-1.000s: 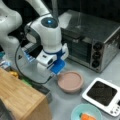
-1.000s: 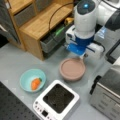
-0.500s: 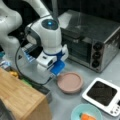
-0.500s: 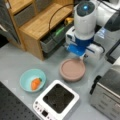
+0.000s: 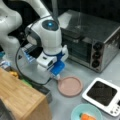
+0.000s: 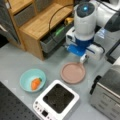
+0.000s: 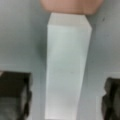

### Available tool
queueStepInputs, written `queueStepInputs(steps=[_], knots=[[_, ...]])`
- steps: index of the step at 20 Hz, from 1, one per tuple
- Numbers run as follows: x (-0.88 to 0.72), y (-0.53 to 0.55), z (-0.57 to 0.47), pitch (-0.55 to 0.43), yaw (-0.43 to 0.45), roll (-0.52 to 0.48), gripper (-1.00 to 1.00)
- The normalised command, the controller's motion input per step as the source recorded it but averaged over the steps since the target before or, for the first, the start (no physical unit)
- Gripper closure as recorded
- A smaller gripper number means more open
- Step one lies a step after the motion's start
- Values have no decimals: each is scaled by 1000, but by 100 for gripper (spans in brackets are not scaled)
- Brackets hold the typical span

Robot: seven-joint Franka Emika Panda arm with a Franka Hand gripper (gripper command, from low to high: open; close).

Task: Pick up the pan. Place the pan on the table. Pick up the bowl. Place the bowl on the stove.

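Pan (image 5: 70,86) is sitting flat on the table (image 5: 75,67), not on the stove (image 5: 103,94), so the first half of the job looks nearly done as far as I can judge. The thing that matters here is the handle: the short white handle (image 7: 67,65) runs straight out from the pink rim toward the gripper (image 7: 66,100), and in the wrist view it lies dead centre between the two dark fingers (image 7: 15,96), long axis pointing away from the wrist toward the pan body at the top of that view. The fingers look clear of it on both sides with grey table showing in the gaps, but the jaws are still closed on the handle.

In both front views the gripper (image 6: 83,58) is right on that handle, at the pan's (image 6: 73,72) rim on the side facing the robot's base. The pan itself is roughly mid-table, between the shelf block and the toaster oven (image 5: 92,42), just beside the stove's (image 6: 57,100) corner but not touching it, as far as I can tell.

Bowl (image 6: 32,80) is well apart from the gripper, out past the pan and next to the stove toward a front view's left, with the orange thing (image 6: 35,83) inside it. It's on the table, near the shelf block's front edge. The stove top is bare black glass.
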Motion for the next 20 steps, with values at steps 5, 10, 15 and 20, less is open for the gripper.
queueStepInputs(steps=[5, 10, 15, 20], knots=[[-64, -4, -116, -105, 115, -101, -100], [-54, -32, -26, -82, 124, -109, -100], [-26, -44, 150, -49, 121, -110, -100], [8, -25, 260, 1, 117, -110, -100]])
